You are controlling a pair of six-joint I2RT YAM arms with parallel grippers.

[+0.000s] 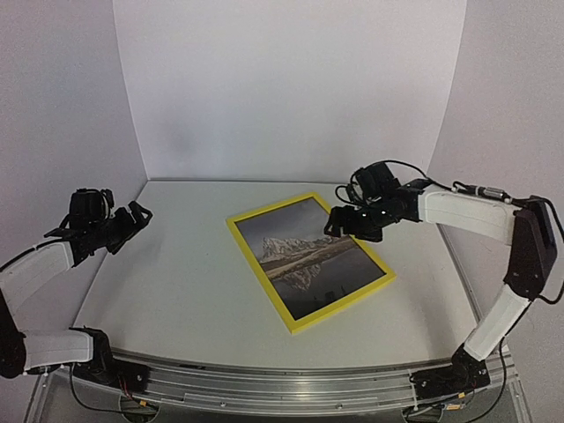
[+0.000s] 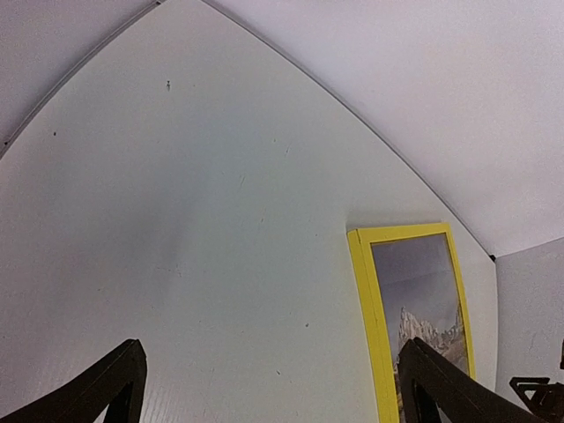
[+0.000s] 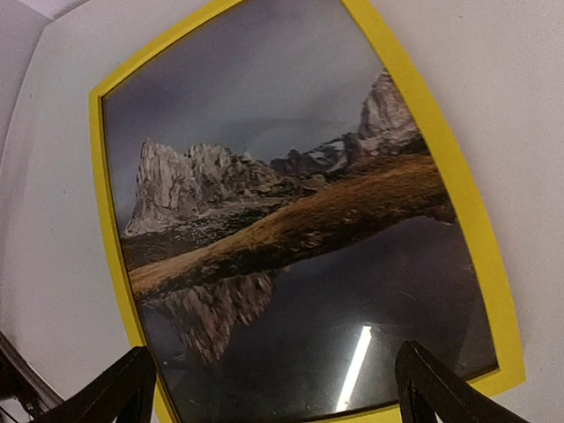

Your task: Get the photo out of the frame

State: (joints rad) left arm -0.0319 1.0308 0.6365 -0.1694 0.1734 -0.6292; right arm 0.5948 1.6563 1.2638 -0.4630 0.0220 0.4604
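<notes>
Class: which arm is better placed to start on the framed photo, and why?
Right: the right gripper, open, hovers over the frame and photo; the left gripper hangs far aside.

Noted 2 arms in view. I saw the left arm (image 1: 35, 269) folded back at the near-left, its forearm angled up and away and its wrist carried high. The left gripper (image 1: 137, 214) pointed inward in open air, its 2 fingers (image 2: 110, 388) spread wide with nothing between them. I saw the right arm (image 1: 463, 211) with its elbow raised at the far right, forearm reaching in toward centre, wrist tipped down. The right gripper (image 1: 333, 222) hung low, its 2 fingers (image 3: 115, 397) parted wide, gripping nothing.
</notes>
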